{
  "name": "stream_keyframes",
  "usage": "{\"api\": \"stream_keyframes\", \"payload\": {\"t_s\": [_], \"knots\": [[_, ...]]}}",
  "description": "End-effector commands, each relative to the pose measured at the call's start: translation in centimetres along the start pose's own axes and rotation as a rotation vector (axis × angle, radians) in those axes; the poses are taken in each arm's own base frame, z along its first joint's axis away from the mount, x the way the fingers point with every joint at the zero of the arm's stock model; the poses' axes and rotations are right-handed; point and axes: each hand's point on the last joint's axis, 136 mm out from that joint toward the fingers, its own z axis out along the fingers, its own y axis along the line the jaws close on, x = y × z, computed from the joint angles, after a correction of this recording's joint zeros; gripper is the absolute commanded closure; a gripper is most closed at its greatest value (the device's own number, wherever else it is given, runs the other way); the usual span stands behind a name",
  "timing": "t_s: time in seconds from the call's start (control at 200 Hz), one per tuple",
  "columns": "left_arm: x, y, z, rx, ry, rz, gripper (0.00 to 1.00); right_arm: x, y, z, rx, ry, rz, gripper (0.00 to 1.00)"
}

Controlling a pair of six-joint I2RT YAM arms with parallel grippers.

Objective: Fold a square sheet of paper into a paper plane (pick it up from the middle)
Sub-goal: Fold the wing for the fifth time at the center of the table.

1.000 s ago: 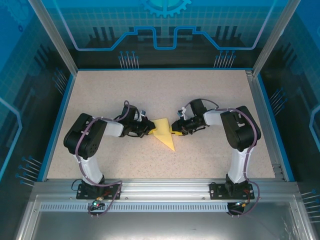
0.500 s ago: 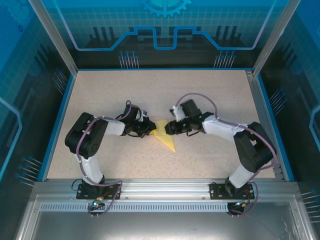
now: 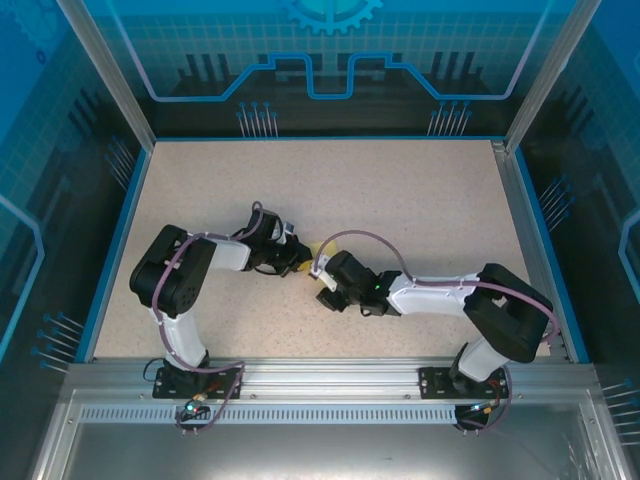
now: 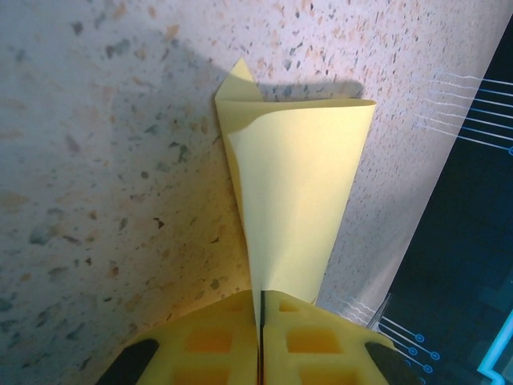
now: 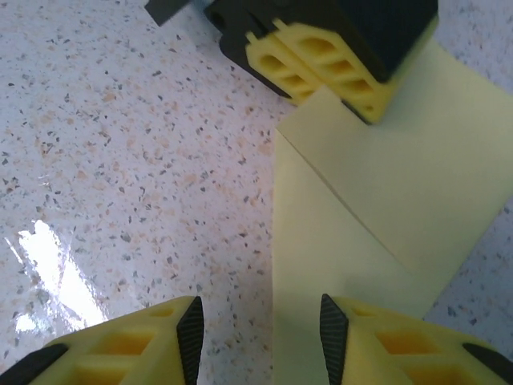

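Two grippers meet over one small piece of paper near the middle of the table. The left gripper is pressed together on the narrow end of the paper plane, a part-folded wedge of plain pale-yellow paper. From that pinch the wedge runs straight away from the left gripper, widening to a blunt far edge with a small corner of an under-layer poking out beside it. The right gripper faces the left one from the opposite side with its jaws spread and nothing between them. The wedge's long straight side edge runs through that gap: one finger stands over the paper, the other over bare table. A diagonal crease crosses the sheet just ahead, where two layers overlap. The right gripper is the free one and is nearest the wide end, so the next fold or pinch looks like its job, working along that edge while the left gripper anchors the tip. Shadow beneath the wedge suggests it is held a little off the table, though the overhead view is too covered by the right wrist to confirm.
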Motion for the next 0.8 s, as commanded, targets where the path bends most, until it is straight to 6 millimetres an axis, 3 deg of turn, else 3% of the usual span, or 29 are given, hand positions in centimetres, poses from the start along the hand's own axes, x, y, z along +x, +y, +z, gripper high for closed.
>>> {"api": "stream_keyframes", "payload": {"t_s": [0.0,0.31,0.795], "knots": [[0.0,-1.4,-0.4,0.013,-0.003,0.042,0.92,-0.4,-0.8,0.8,0.102,-0.005,-0.069,0.56],[0.1,-1.4,-0.5,0.015,-0.006,0.043,0.92,0.2,-0.6,2.3,0.16,0.033,-0.106,0.62],[0.2,-1.4,-0.6,0.015,-0.007,0.041,0.92,0.6,-1.4,2.2,0.229,0.046,-0.105,0.74]]}}
